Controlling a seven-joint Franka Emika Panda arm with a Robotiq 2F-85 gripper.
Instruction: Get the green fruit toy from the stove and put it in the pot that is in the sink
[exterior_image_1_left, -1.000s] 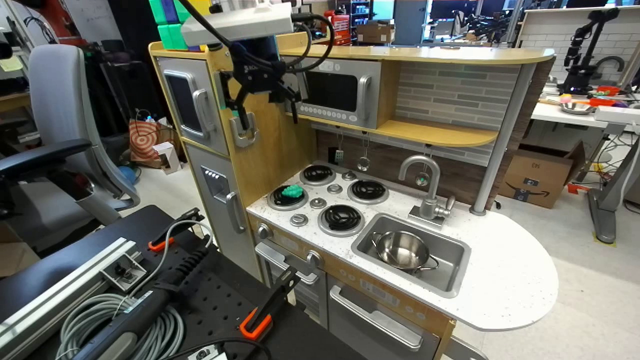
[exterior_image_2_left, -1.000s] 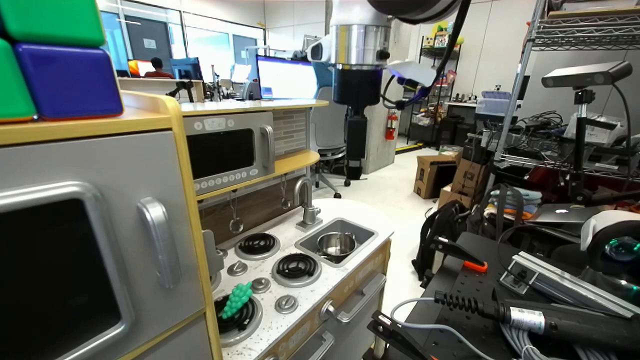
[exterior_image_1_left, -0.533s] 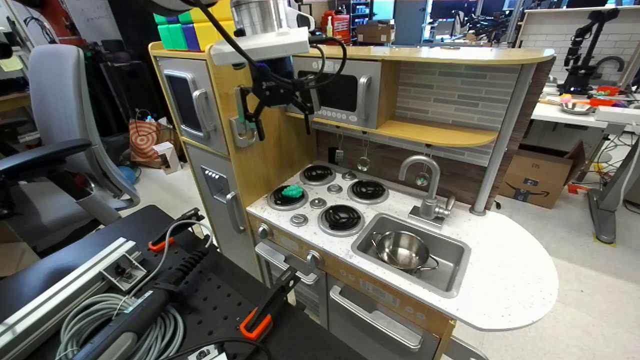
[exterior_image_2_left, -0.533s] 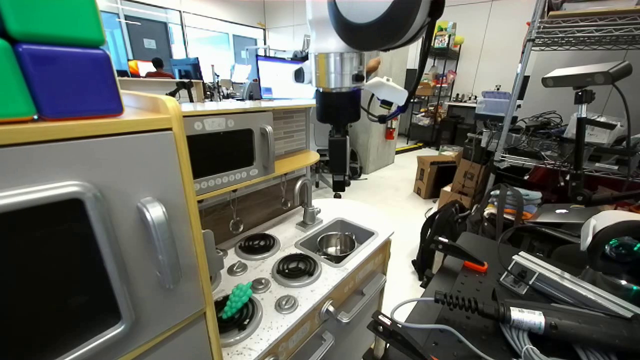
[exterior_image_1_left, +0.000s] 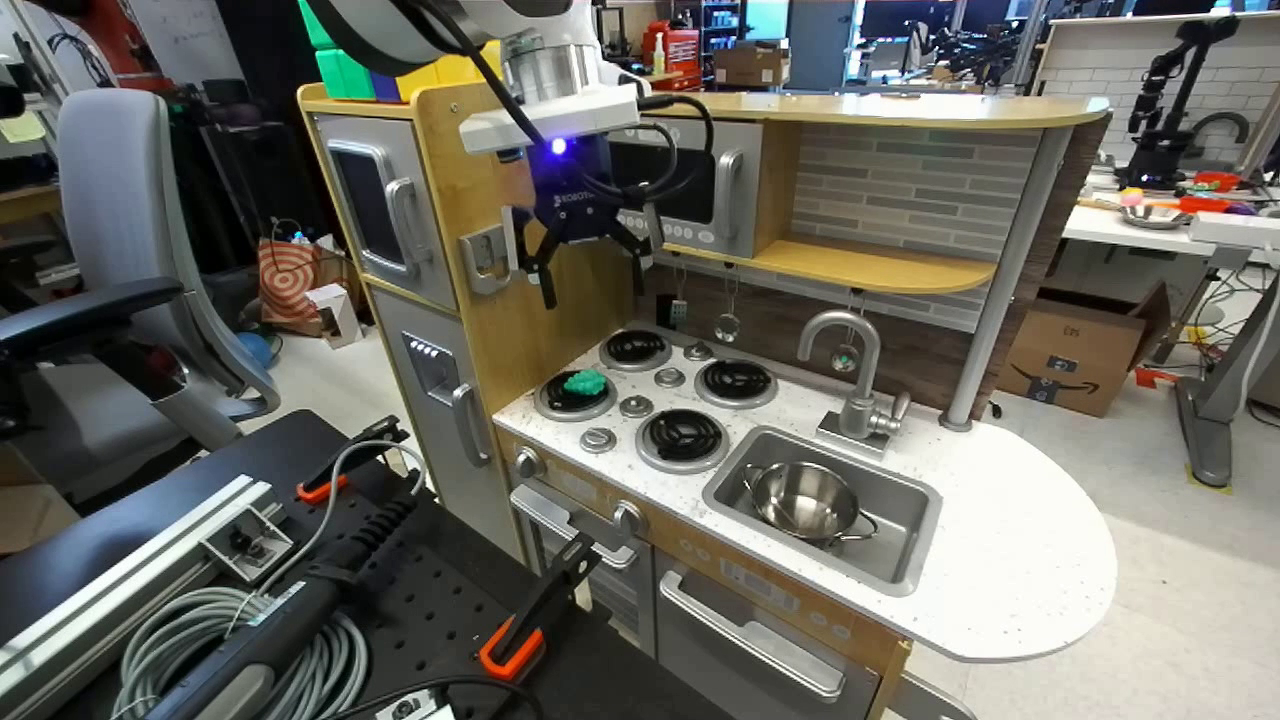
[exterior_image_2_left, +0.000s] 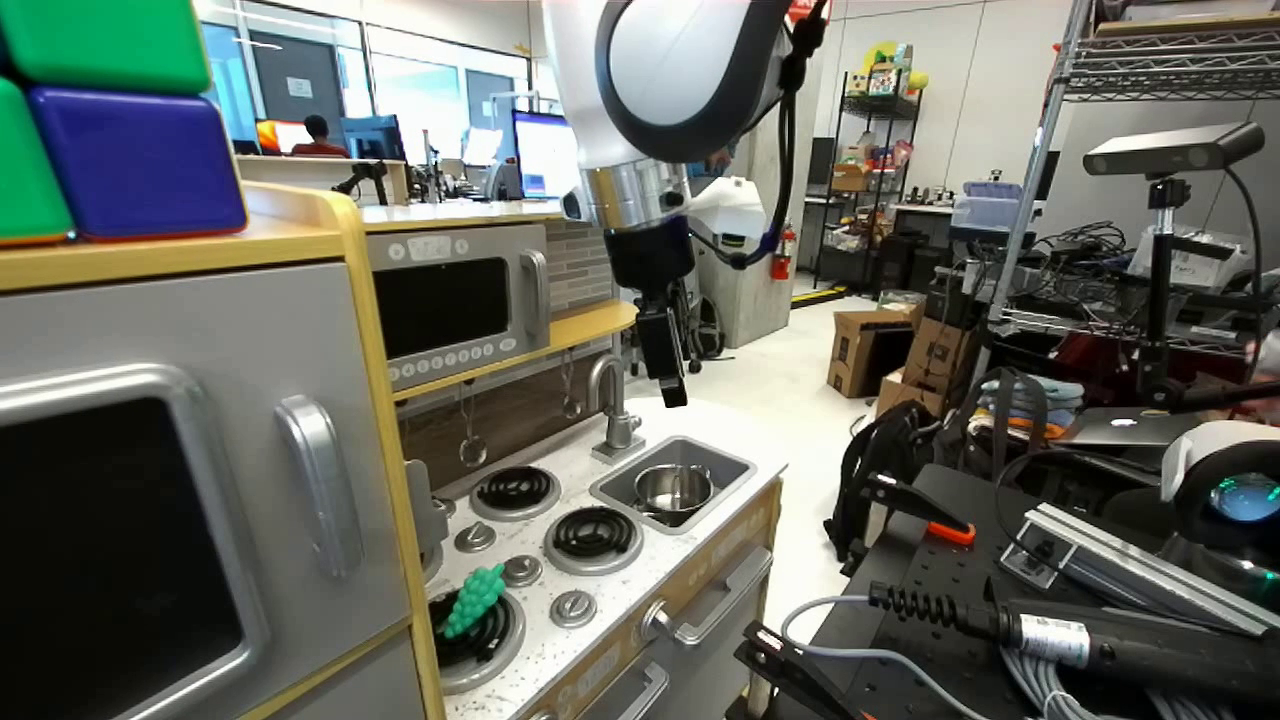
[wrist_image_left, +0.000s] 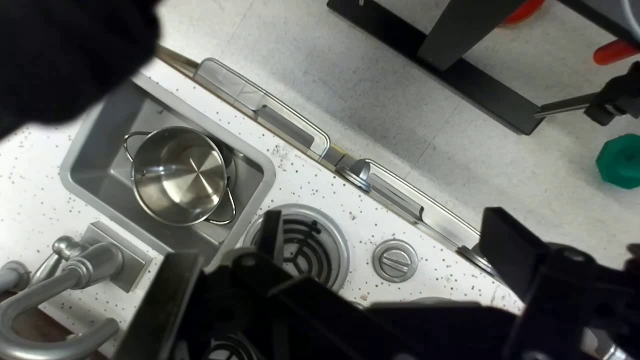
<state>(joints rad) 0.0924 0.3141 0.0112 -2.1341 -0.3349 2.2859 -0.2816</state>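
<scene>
Currently, the gripper (exterior_image_1_left: 593, 285) is spread wide; in the wrist view, counter (wrist_image_left: 360, 237) and floor (wrist_image_left: 450, 175) show through the gap between its two tips. It hangs in the air, above counter level, well apart from the toy and the pot.

The toy (exterior_image_1_left: 585, 384) lies on the stove (exterior_image_2_left: 540, 645), across the coil of the front burner (exterior_image_1_left: 558, 402) beside the cabinet (exterior_image_1_left: 520, 350). The cabinet wall rises just beside this burner, closing off that side; in an exterior view, its edge hides part of the burner. Knobs (exterior_image_1_left: 598, 440) stand up between the burners.

The microwave (exterior_image_2_left: 440, 305) and a shelf (exterior_image_1_left: 890, 268) are mounted above the rear of the counter, with utensils (exterior_image_1_left: 727, 327) hanging beneath.

The pot (exterior_image_1_left: 805, 500) sits mouth up inside the sink (exterior_image_1_left: 895, 520). The faucet (exterior_image_1_left: 868, 370) arches up from the sink's rear edge.

A bench (exterior_image_1_left: 430, 590) faces the kitchen front and carries clamps (exterior_image_1_left: 550, 590), a rail (exterior_image_1_left: 130, 575) and coiled cable (exterior_image_1_left: 345, 650). Blocks (exterior_image_2_left: 140, 165) are stacked on the cabinet.
</scene>
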